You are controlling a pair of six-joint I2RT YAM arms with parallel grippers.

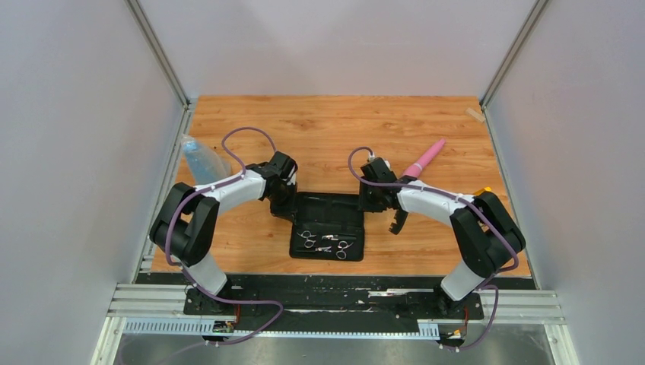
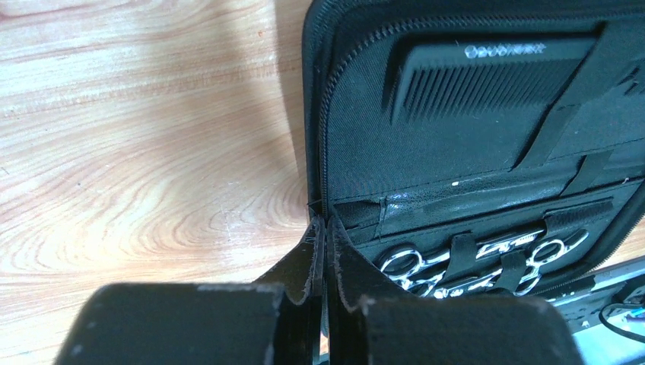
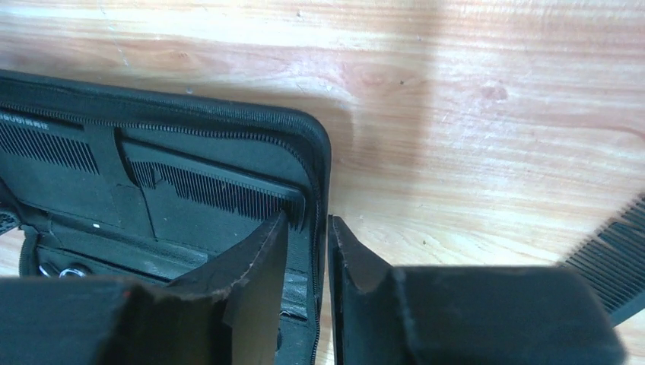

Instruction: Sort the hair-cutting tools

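Left wrist shows the left pincer [image 2: 322,228] pinching the rim of the case [image 2: 316,91]; right pincer [image 3: 308,224] straddles the opposite rim, slightly spread.

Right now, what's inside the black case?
Inside the case: two silver scissors and a black comb. Straps cover parts of them, so those bits stay hidden.

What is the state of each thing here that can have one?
case: unzipped, lying open on the table
scissors: strapped inside the case
cased comb: tucked under a strap
loose comb: lying on the table
left gripper: shut on the case's left rim
right gripper: slightly open, astride the case's right rim
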